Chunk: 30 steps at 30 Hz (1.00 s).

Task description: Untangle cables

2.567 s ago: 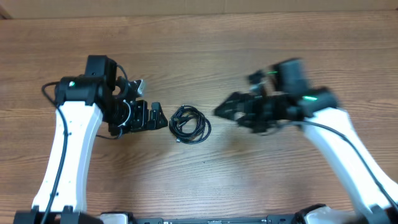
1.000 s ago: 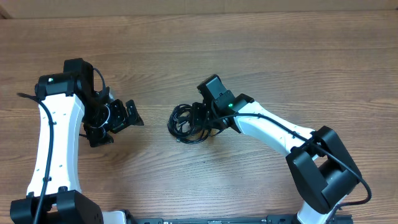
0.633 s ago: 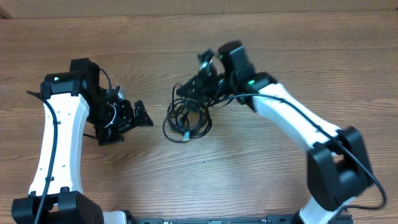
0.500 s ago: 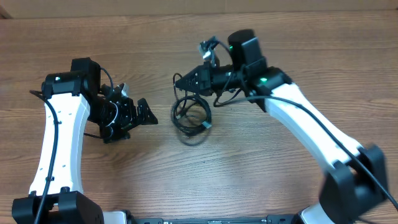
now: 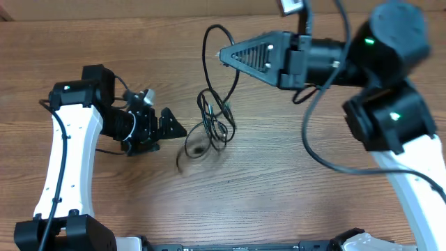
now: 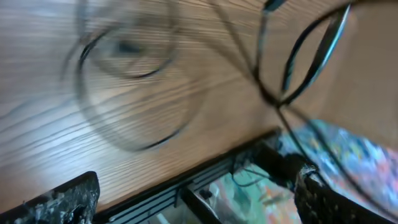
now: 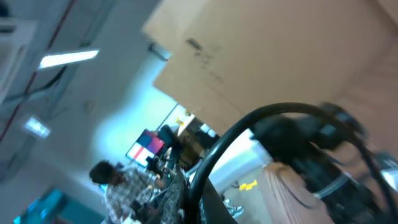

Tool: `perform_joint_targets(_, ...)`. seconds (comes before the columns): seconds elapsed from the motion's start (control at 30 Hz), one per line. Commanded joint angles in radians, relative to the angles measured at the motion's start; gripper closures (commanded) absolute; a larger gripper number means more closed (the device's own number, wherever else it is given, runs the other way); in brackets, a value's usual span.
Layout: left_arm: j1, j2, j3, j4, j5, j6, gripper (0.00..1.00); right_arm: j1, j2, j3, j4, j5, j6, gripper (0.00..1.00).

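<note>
Above wooden table, right hand clamped on dangling cables, left hand open beside them.

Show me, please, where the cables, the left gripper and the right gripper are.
cables (image 5: 214, 120): overhead view, middle of the tangle.
left gripper (image 5: 163, 128): overhead view, between its open fingertips.
right gripper (image 5: 223, 54): overhead view, its closed tip.
</note>
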<state>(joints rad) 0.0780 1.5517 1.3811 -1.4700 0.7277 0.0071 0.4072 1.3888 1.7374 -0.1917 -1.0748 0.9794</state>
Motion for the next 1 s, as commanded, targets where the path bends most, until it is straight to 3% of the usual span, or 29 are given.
perform_joint_targets(0.0, -0.018, -0.003, 0.013, 0.004, 0.104, 0.084, 0.00, 0.001, -0.019, 0.047, -0.009, -0.064, -0.083, 0.96)
perform_joint_targets(0.1, -0.019, -0.003, 0.013, 0.004, 0.104, 0.083, 0.01, 0.001, -0.009, 0.047, -0.251, 0.051, -0.208, 0.96)
perform_joint_targets(0.2, -0.019, -0.003, 0.013, -0.002, 0.105, 0.082, 0.00, 0.001, 0.016, 0.047, -0.480, 0.248, -0.165, 0.96)
perform_joint_targets(0.27, -0.020, -0.003, 0.013, -0.018, 0.112, 0.084, 0.07, 0.001, 0.040, 0.047, -0.489, 0.239, -0.132, 0.96)
perform_joint_targets(0.37, -0.020, -0.003, 0.013, -0.026, 0.112, 0.088, 0.13, 0.000, 0.056, 0.047, -0.309, 0.098, -0.033, 0.96)
perform_joint_targets(0.47, -0.020, -0.003, 0.013, -0.027, 0.108, 0.095, 0.10, -0.017, 0.059, 0.047, 0.078, -0.043, 0.227, 0.96)
perform_joint_targets(0.5, -0.020, -0.003, 0.013, -0.030, 0.108, 0.099, 0.07, -0.035, 0.059, 0.047, 0.306, -0.069, 0.391, 0.96)
perform_joint_targets(0.53, -0.020, -0.003, 0.013, -0.029, 0.108, 0.102, 0.06, -0.047, 0.059, 0.047, 0.402, -0.072, 0.442, 0.96)
perform_joint_targets(0.6, -0.020, -0.003, 0.013, -0.028, 0.107, 0.102, 0.03, -0.061, 0.059, 0.047, 0.434, -0.071, 0.408, 0.96)
perform_joint_targets(0.67, -0.020, -0.003, 0.013, -0.020, 0.108, 0.101, 0.00, -0.063, 0.061, 0.046, 0.255, -0.054, 0.266, 0.96)
perform_joint_targets(0.7, -0.020, -0.003, 0.013, -0.009, 0.108, 0.095, 0.00, -0.059, 0.064, 0.046, -0.080, 0.058, 0.126, 0.96)
perform_joint_targets(0.77, -0.020, -0.003, 0.013, -0.005, 0.108, 0.090, 0.00, -0.054, 0.077, 0.046, -0.449, 0.285, 0.105, 0.96)
perform_joint_targets(0.8, -0.020, -0.003, 0.013, -0.003, 0.108, 0.090, 0.00, -0.053, 0.090, 0.046, -0.613, 0.417, 0.171, 0.96)
perform_joint_targets(0.87, -0.020, -0.003, 0.013, -0.007, 0.107, 0.090, 0.01, -0.053, 0.108, 0.046, -0.705, 0.490, 0.232, 0.96)
perform_joint_targets(0.97, -0.020, -0.003, 0.013, -0.010, 0.108, 0.073, 0.01, -0.053, 0.115, 0.046, -0.549, 0.385, 0.230, 0.96)
